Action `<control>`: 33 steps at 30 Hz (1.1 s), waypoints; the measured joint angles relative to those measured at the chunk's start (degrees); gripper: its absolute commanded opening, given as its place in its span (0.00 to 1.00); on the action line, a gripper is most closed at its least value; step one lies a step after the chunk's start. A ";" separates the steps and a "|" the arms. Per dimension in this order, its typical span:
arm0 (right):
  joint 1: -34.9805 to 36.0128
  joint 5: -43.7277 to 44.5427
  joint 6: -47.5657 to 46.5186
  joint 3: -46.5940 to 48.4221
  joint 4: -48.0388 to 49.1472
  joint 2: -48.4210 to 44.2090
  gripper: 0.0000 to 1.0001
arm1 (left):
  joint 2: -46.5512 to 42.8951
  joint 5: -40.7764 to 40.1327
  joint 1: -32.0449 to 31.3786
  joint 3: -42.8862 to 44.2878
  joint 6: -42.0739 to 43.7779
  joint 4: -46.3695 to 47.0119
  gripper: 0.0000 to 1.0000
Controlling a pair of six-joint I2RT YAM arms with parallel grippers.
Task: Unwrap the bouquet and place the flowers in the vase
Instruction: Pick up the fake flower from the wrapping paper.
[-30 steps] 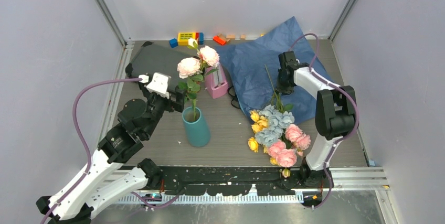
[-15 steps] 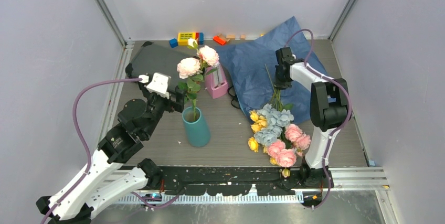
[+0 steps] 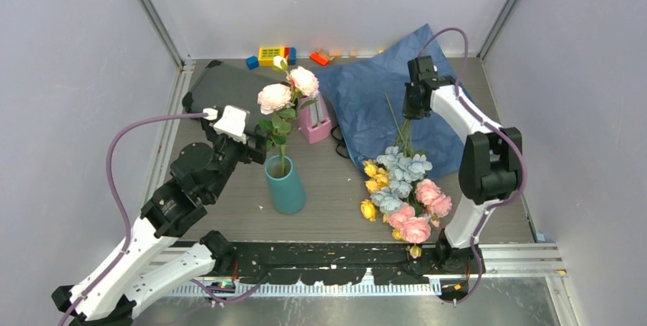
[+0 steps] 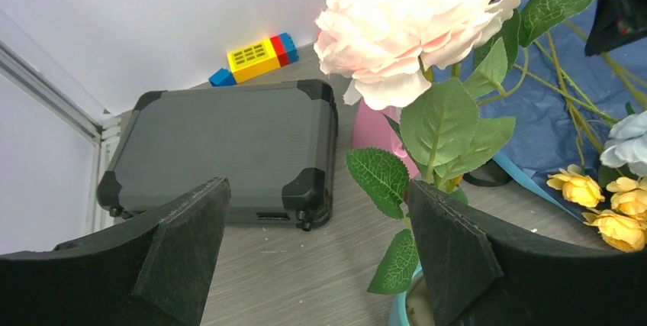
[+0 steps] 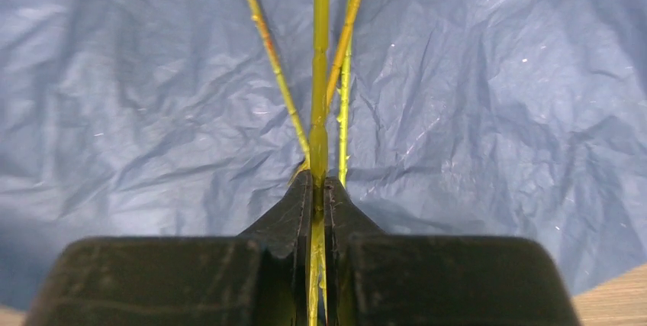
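Blue wrap paper [image 5: 496,112] underneath — right end effector [image 5: 318,186] pinching flower stem [image 5: 319,51]; left end effector [image 4: 318,186] spread (beside vase [image 3: 284,188]).

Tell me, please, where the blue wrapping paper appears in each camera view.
Top external: the blue wrapping paper lies spread at back centre-right, beyond the loose flowers.
Left wrist: a patch shows at the right edge, behind the pink bloom and its leaves.
Right wrist: it fills nearly the whole background.
Shared landmark: the green flower stems crossing the paper.
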 measured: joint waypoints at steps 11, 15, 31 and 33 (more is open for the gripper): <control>0.00 -2.69 -0.48 5.88 -6.84 -13.25 0.00 | 3.65 2.95 0.00 4.79 4.96 -4.20 0.88; 0.02 -4.13 -0.48 8.24 -9.14 -16.59 0.00 | 5.53 5.90 0.00 6.99 6.16 -6.69 0.89; 0.02 -11.50 0.02 21.22 -12.00 -22.27 0.00 | 9.09 14.05 0.00 16.33 8.59 -10.12 0.90; 0.02 -12.46 0.09 22.82 -12.24 -22.27 0.00 | 9.16 14.86 0.00 17.46 8.63 -10.62 0.90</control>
